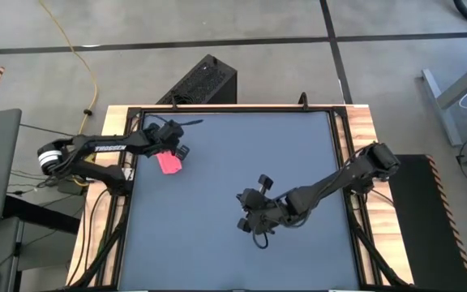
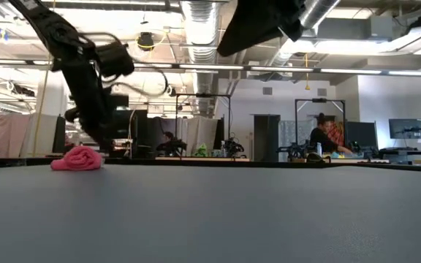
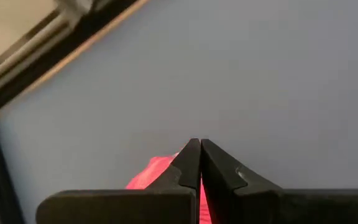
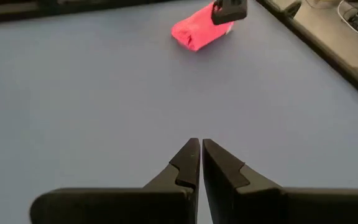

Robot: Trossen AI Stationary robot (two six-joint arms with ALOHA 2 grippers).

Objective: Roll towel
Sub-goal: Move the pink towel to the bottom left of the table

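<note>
Pink towel [image 1: 169, 162] rolled near table [image 1: 233, 243] edge | left gripper [image 1: 171, 151] pressed together above it, right gripper [image 1: 257, 229] closed, empty, well apart | risk: snagged fabric unrolling on withdrawal

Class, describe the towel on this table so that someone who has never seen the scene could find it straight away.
Start with the dark grey table and go to its left side, near the far corner. There, just under the left gripper, lies the towel, bundled into a small roll. It is the only bright pink thing on the surface.
</note>
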